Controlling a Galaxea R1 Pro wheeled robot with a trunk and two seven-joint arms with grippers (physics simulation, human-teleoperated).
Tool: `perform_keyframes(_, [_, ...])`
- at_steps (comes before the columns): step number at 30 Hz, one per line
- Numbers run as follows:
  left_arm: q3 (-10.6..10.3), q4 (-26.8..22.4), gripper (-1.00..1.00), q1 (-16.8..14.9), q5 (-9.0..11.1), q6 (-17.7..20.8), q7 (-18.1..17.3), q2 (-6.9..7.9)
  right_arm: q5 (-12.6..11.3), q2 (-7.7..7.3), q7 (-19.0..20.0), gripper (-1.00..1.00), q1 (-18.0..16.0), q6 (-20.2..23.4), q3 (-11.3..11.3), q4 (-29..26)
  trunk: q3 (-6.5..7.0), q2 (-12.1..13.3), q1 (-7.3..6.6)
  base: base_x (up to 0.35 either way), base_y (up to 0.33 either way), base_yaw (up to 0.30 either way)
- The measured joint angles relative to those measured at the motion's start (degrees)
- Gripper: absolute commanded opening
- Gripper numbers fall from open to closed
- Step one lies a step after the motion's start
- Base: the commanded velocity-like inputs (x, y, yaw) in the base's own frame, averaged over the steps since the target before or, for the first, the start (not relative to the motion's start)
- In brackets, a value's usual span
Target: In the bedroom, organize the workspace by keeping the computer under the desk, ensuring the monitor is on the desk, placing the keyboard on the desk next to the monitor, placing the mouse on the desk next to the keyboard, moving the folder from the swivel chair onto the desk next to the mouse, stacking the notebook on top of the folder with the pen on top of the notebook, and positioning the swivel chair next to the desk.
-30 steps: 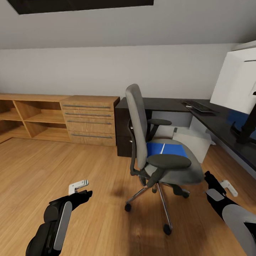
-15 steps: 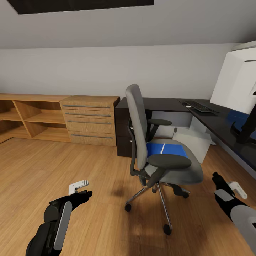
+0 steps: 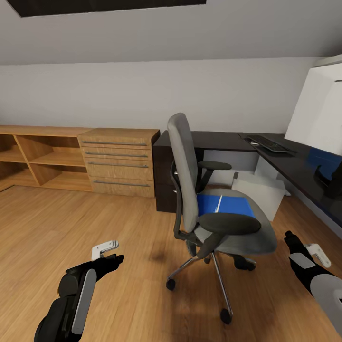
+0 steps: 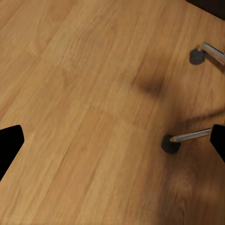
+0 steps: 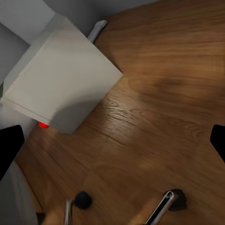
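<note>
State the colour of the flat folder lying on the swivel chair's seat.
Bright blue flat folder, with a thin pale stick across it; clearest in the head view.

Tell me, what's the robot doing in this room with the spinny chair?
The robot faces a grey swivel chair with black armrests, both arms low and holding nothing. Its left gripper and right gripper hover above the wood plank floor. A flat bright blue folder lies on the chair's seat. The matte black L-shaped desk carries a slim black keyboard, and a boxy light grey computer tower stands on the floor under it.
</note>
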Motion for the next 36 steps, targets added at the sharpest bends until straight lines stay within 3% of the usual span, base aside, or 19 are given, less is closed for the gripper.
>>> perform_keyframes(7, [0.0,0.3,1.0,0.0,0.0,0.0,0.1,0.0,0.0,-0.99,0.0,1.0,0.0,0.0,0.0,0.0,0.0,0.0,0.02,0.172,0.0,0.0])
perform_keyframes(19, [-0.1,0.7,1.0,0.0,0.0,0.0,0.0,-0.08,0.0,-1.3,0.2,1.0,0.0,0.0,0.1,0.0,0.0,0.0,0.01,0.193,0.0,0.0])
perform_keyframes(36, [-0.1,0.7,1.0,0.0,-0.1,0.0,0.0,-0.08,-0.1,-1.06,0.1,1.0,0.0,0.0,0.0,-0.2,0.0,0.0,0.03,0.008,0.0,0.0])
